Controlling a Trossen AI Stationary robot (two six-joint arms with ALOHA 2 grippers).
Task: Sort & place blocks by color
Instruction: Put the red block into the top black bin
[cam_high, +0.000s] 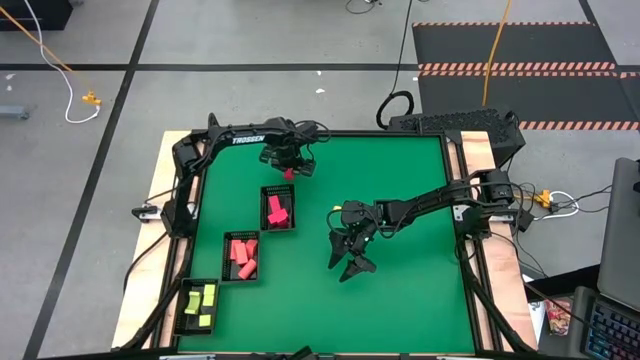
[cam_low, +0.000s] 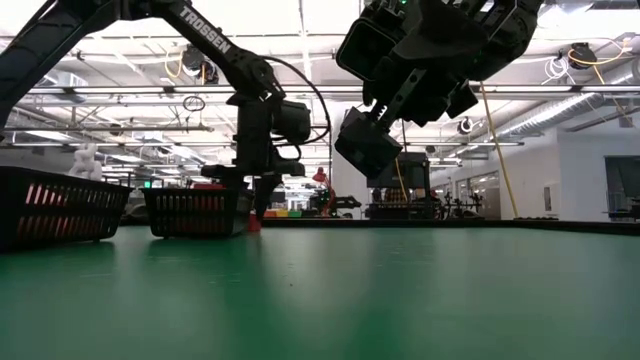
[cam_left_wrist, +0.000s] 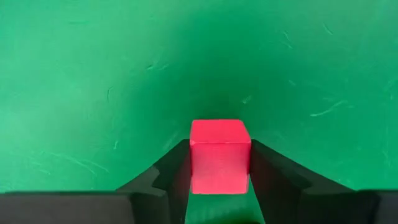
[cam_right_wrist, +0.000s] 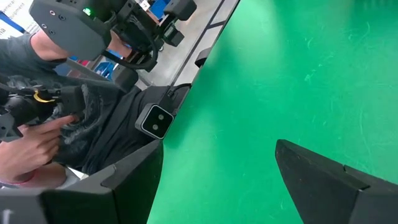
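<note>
Step in hand: the left gripper (cam_high: 289, 172) is clamped on a magenta-red cube (cam_left_wrist: 219, 155), low over the green mat (cam_high: 400, 180), at about 11 o'clock from the table's middle.
Left jaws: closed against the cube's two sides, as the left wrist view shows; in the low view the cube (cam_low: 254, 223) sits at or just above the mat, and I cannot tell whether it is lifted clear.
Right gripper (cam_high: 350, 262): hangs above the mat near the table's middle, jaws wide apart and holding nothing; it seems to be waiting.
Trays: three black mesh trays run in a diagonal down the left side. The magenta-red tray (cam_high: 277, 190), just at 6 o'clock from the left gripper, holds red pieces; the salmon tray (cam_high: 225, 258) holds pink ones; the yellow tray (cam_high: 183, 310), at about 8 o'clock near the front edge, holds yellow ones.
Loose blocks: no others show on the open mat, so the sorting looks nearly finished.
Next move calls for: raising the cube above the tray wall, carrying it a short way toward 6 o'clock over the magenta-red tray, then parting the jaws. The main risk is catching the mesh rim if the lift is too low.
</note>
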